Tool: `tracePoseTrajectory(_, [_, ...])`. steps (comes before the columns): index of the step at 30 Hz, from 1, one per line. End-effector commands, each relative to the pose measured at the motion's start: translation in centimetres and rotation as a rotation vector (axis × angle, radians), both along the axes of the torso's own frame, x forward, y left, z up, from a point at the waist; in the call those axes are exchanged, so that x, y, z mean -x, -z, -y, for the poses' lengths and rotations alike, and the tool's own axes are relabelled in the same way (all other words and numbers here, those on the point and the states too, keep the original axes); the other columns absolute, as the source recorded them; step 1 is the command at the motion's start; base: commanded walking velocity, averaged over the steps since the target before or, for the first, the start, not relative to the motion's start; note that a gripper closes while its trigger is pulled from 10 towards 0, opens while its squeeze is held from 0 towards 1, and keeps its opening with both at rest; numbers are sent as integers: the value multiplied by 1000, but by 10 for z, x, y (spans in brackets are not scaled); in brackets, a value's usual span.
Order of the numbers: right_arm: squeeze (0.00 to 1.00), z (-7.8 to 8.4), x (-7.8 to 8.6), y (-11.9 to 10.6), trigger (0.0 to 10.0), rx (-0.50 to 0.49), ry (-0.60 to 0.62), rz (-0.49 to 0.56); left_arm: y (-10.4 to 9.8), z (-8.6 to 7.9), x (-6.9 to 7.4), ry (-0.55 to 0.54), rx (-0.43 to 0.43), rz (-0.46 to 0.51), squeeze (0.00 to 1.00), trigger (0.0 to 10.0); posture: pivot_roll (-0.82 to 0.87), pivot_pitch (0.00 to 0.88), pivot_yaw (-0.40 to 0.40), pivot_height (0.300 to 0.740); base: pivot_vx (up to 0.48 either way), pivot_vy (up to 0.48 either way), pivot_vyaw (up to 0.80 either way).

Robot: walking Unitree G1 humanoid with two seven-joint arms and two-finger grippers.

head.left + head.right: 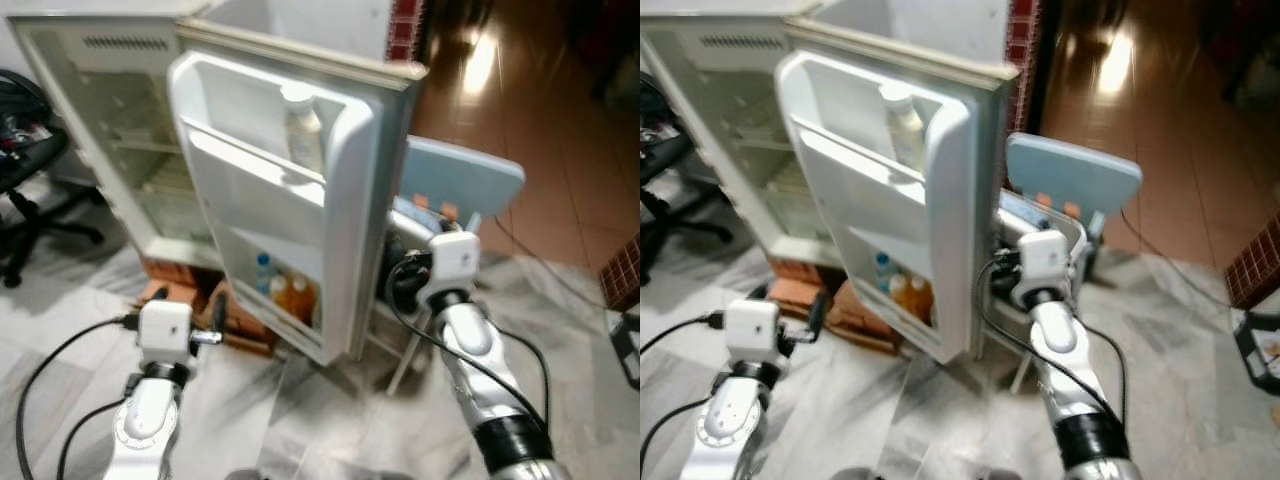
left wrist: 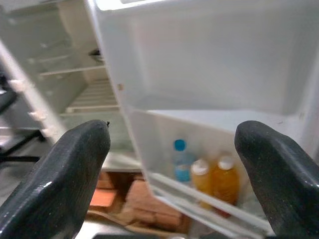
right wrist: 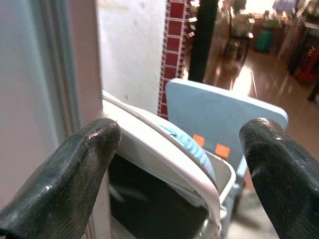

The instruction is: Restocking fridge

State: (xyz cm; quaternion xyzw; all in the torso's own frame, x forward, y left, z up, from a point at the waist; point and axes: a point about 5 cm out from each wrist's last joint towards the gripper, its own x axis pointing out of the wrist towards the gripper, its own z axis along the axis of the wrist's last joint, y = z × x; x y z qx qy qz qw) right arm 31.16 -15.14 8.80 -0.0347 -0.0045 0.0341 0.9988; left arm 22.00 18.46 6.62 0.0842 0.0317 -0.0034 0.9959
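The small white fridge [image 1: 120,150] stands open, and its door [image 1: 350,200] swings out toward me. A white bottle [image 1: 303,128] stands in the door's upper shelf. The lower door shelf holds a blue-capped bottle [image 2: 180,160] and two orange bottles [image 2: 225,179]. My left gripper [image 2: 174,137] is open and empty, low in front of the door's inner side. My right gripper [image 3: 182,132] is open and empty beside the door's outer edge, facing a white bin [image 3: 219,179].
A light blue chair [image 1: 462,175] stands behind the door, with the bin in front of it. Bricks [image 1: 170,292] lie under the fridge. A black office chair [image 1: 25,165] is at the left. Cables trail across the marble floor [image 1: 330,420].
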Motion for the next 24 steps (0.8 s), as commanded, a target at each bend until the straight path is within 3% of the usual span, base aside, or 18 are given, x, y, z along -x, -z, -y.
tracePoseTrajectory(1, [0,-23,-17,-19,10000,-16,-56,45,2,-16,4,-73,-53,-20,0,10000,48,44,13,740,0,0,0])
tracePoseTrajectory(5, [0,-41,-37,-34,10000,-21,-79,54,7,-27,12,-136,-80,-62,0,10000,70,48,6,740,0,0,0])
tracePoseTrajectory(8, [0,-62,-55,-57,10000,-26,-111,80,19,-39,27,-226,-66,-134,0,10000,86,51,-1,740,0,0,0])
tracePoseTrajectory(12, [0,-77,-63,-63,10000,-45,-129,44,22,-40,33,-238,-71,-153,0,10000,99,55,-8,740,0,0,0])
tracePoseTrajectory(16, [0,-109,-68,-79,10000,-115,-214,39,22,-38,34,-242,-79,-161,0,10000,113,53,-17,740,0,0,0])
tracePoseTrajectory(17, [0,-132,-65,-91,10000,-190,-331,60,22,-38,34,-243,-78,-162,0,10000,115,51,-20,740,0,0,0])
tracePoseTrajectory(19, [0,-138,-63,-95,10000,-217,-372,69,22,-37,34,-244,-77,-163,0,10000,115,51,-20,740,0,0,0])
tracePoseTrajectory(21, [0,-162,-51,-108,10000,-333,-566,98,23,-37,34,-244,-76,-165,0,10000,114,49,-24,740,0,0,0])
tracePoseTrajectory(23, [0,-180,-25,-122,10000,-471,-854,147,23,-37,34,-241,-73,-168,0,10000,111,50,-25,740,0,0,0])
tracePoseTrajectory(24, [0,-182,-18,-125,10000,-503,-917,155,23,-36,34,-240,-72,-168,0,10000,111,50,-25,740,0,0,0])
